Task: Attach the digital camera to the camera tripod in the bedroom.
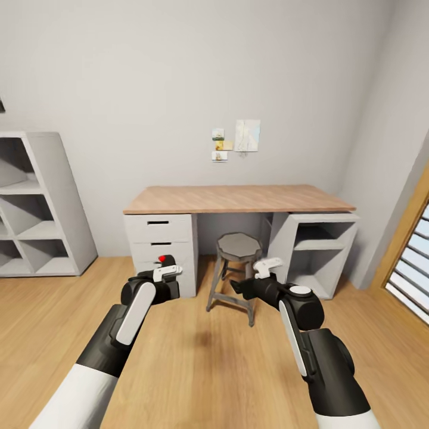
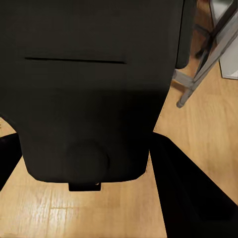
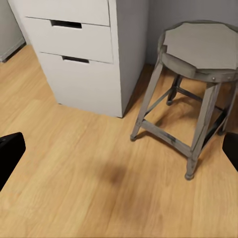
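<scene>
While left claw [image 1: 168, 271] grips digital camera [image 2: 89, 89], stool [image 1: 238, 245] ahead

Black digital camera [image 1: 165, 263], red button, in left gripper [image 1: 168, 275]

Both your arms reach forward at about the same height, elbows bent, forearms angled slightly inward. Your left tool [image 1: 162, 271] is clamped on the digital camera [image 2: 89, 89], red button up. Your right tool [image 1: 253, 280] holds nothing, fingers [image 3: 10, 153] spread wide.
</scene>
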